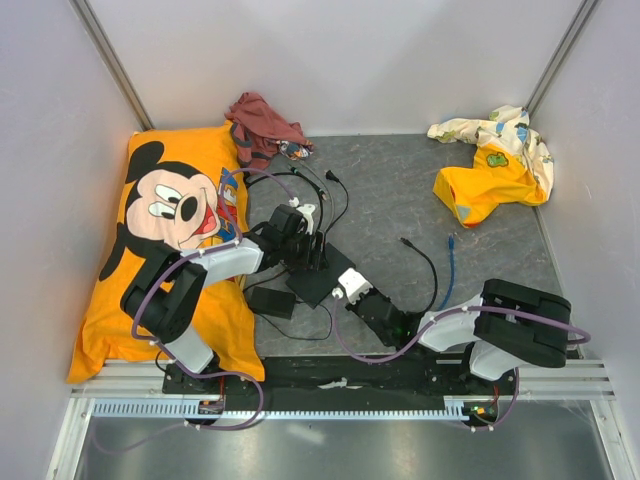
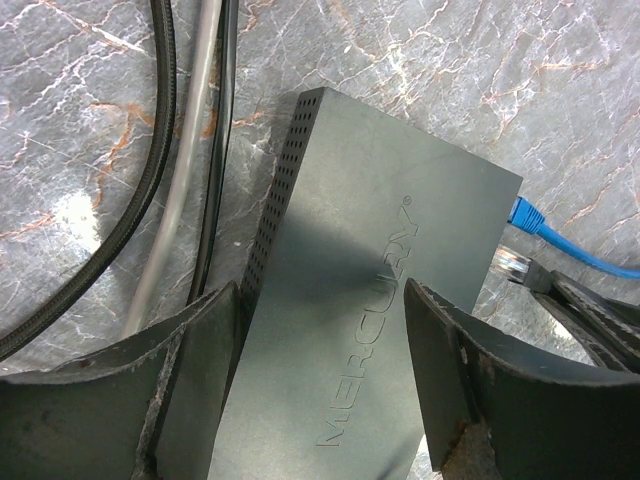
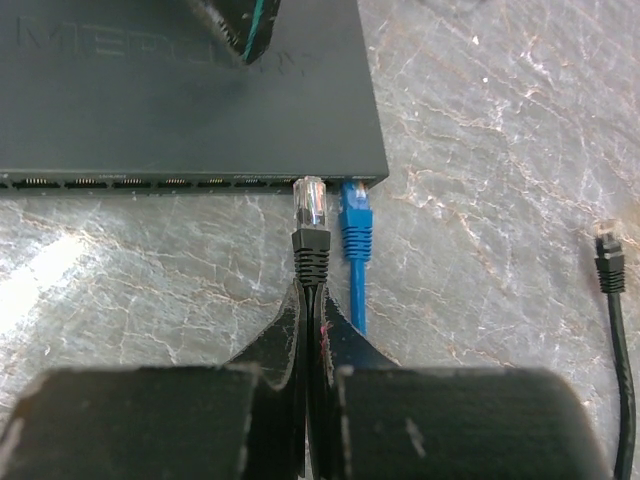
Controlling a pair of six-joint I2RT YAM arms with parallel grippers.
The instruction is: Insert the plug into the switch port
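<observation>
On the grey table (image 3: pixel 500 150), flat black switch (image 3: pixel 150 100), left gripper (image 2: pixel 320 292) spread wide over it, right gripper (image 3: pixel 312 295) pinched on black cable (image 3: pixel 311 255), clear plug (image 3: pixel 309 200) at port row (image 3: pixel 150 182), beside blue plug (image 3: pixel 355 222).

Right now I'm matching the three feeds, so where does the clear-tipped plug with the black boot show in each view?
Top external: too small to make out, near the right end effector's tip.
Left wrist: the plug sits mid-right, beside the blue plug.
Right wrist: centre, tip at the port row.
Shared landmark: the black switch.
</observation>
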